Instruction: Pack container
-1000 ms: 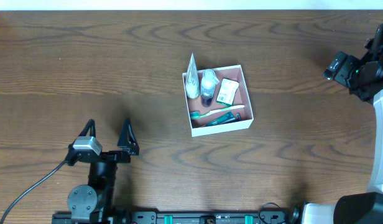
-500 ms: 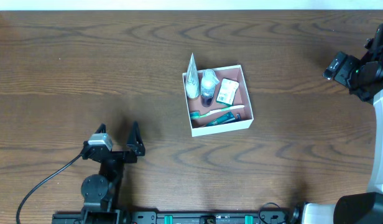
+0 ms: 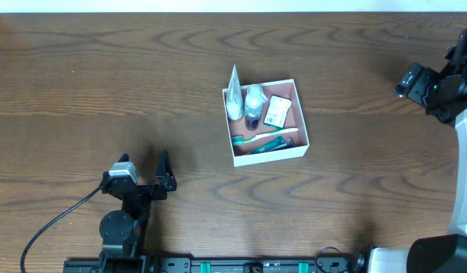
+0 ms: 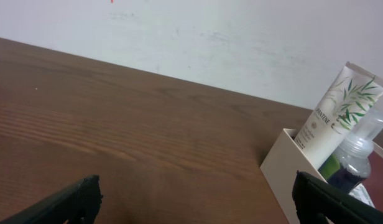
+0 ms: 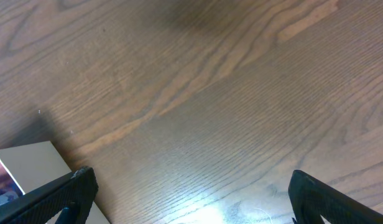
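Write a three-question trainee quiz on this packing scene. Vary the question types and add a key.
1. True or false: the white tube leans inside the container, with its top above the wall.
2. Where is the toothbrush? A) lying inside the container; B) lying outside it; C) gripped between fingers.
3. Short answer: what do the left hand and the right hand hold?

Key: 1. True. 2. A. 3. Nothing; both are open and away from the container.
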Robot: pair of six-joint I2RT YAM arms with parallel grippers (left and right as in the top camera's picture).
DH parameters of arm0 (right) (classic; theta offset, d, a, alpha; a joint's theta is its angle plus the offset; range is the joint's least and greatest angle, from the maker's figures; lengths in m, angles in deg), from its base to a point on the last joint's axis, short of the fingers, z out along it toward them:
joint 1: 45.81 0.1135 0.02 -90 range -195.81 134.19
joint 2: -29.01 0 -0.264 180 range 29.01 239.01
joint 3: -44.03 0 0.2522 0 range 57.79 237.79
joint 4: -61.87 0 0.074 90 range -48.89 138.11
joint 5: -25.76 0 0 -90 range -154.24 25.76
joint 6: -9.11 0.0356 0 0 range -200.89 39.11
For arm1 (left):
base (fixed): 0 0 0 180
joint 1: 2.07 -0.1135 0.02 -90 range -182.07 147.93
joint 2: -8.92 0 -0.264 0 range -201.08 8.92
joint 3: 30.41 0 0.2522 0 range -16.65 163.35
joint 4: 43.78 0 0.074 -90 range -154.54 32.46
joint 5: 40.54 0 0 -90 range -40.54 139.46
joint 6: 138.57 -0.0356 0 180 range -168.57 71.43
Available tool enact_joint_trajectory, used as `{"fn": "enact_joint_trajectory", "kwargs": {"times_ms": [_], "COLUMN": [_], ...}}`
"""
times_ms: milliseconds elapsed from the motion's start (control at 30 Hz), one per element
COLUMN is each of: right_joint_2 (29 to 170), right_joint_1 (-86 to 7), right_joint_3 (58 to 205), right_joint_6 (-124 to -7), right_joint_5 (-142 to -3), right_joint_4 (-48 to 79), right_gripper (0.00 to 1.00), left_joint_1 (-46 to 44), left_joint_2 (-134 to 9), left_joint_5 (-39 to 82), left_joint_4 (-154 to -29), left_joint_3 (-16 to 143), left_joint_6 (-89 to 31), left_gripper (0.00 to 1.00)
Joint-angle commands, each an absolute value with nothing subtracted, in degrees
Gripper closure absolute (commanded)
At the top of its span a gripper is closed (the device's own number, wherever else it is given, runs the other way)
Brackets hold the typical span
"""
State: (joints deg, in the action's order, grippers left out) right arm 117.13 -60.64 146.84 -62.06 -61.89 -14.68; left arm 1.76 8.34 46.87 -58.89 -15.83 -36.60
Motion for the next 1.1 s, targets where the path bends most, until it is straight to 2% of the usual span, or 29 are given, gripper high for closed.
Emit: {"fn": "enact_joint_trajectory", "kwargs": {"times_ms": [0, 1067], "right_joint_2": [117.3, 114.8], "right_joint_1": [-61.0, -60.0], "right_joint_3": [147.0, 146.9], "right_joint_6": [-62.7, -62.7], "right_joint_5": [-61.7, -61.7], "right_joint_4": [-14.7, -14.7], "right_gripper": [0.01, 0.01], "left_joint_1": [1.5, 1.5], "left_joint_2": [8.6, 8.6], "left_joint_5": [48.8, 48.8], "left_joint_4": [-61.6, -61.6], "left_joint_3": [-16.4, -16.4], "left_joint_6": [-37.4, -37.4], "left_gripper": [0.02, 0.02]}}
